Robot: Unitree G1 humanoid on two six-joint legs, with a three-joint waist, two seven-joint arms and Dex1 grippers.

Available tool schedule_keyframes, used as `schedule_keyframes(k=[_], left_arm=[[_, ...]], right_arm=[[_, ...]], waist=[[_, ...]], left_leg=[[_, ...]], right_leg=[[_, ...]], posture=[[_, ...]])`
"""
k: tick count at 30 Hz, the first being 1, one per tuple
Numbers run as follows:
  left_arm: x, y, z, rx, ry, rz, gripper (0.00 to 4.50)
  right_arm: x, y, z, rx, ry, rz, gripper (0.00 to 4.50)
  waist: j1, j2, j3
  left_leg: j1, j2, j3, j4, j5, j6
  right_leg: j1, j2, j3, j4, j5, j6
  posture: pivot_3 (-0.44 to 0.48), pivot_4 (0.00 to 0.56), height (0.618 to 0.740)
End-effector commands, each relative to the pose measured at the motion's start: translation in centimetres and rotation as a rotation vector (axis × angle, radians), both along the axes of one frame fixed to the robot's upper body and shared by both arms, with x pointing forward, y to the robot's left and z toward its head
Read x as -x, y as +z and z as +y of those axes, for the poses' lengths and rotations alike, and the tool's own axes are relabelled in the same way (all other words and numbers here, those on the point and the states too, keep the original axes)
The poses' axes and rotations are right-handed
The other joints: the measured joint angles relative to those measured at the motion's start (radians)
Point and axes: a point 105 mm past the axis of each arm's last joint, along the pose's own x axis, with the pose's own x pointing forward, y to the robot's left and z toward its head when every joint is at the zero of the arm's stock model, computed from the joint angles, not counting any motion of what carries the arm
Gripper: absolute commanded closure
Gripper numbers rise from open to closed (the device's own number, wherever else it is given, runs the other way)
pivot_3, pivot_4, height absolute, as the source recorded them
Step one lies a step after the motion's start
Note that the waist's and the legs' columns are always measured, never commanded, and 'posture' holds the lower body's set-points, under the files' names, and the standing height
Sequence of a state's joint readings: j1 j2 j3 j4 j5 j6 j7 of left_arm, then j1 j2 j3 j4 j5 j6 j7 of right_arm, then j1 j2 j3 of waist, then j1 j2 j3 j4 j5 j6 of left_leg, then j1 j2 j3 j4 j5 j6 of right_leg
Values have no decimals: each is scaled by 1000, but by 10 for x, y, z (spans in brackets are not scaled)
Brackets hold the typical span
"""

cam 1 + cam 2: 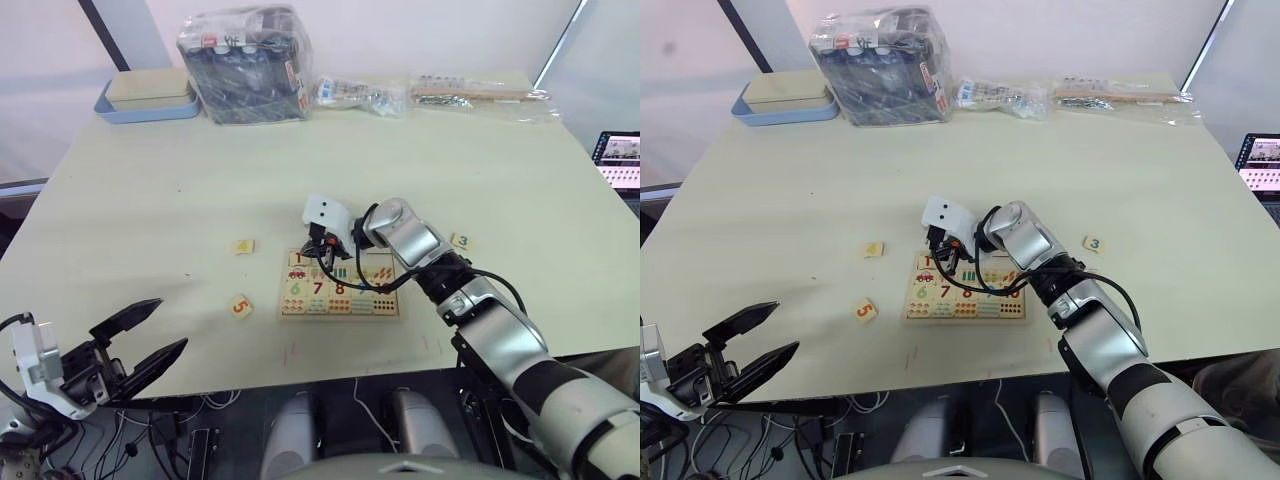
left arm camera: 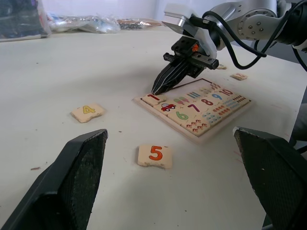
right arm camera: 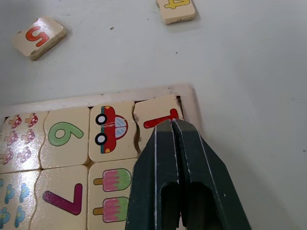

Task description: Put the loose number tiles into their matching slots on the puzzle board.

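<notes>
One tile (image 3: 158, 116), under right hand (image 3: 172, 125)

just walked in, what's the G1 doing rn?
Number puzzle. The right end effector, fingers shut, is pressing the 1 tile into the corner slot of the puzzle board. The 4 tile, 5 tile and 3 tile lie loose on the table. The left end effector hangs open, holding nothing.

Tiles (image 2: 154, 155) 1, 3, 4, 5
</notes>
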State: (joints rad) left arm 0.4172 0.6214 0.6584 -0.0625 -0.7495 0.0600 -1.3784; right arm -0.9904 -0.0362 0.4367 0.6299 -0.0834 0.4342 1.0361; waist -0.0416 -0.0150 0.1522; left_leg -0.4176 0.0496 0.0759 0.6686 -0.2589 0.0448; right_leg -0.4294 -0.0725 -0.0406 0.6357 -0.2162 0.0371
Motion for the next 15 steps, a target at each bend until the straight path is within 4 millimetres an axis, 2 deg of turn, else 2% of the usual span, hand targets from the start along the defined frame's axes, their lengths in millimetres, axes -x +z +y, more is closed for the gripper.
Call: schedule_keyframes(k=[1, 15], left_arm=[[2, 3, 1, -6, 5, -15, 0], [1, 3, 0, -4, 4, -16, 0]], right_arm=[[3, -7, -3, 33, 5, 11, 4491], [8, -11, -4, 48, 15, 40, 4491]], waist=[[0, 0, 0], [0, -2, -1]], left_leg=[[0, 0, 0, 0, 0, 0], [1, 0, 0, 0, 0, 0]], right_leg=[[0, 0, 0, 0, 0, 0], [0, 0, 1, 1, 0, 0]], posture=[[0, 150, 740], [0, 150, 740]])
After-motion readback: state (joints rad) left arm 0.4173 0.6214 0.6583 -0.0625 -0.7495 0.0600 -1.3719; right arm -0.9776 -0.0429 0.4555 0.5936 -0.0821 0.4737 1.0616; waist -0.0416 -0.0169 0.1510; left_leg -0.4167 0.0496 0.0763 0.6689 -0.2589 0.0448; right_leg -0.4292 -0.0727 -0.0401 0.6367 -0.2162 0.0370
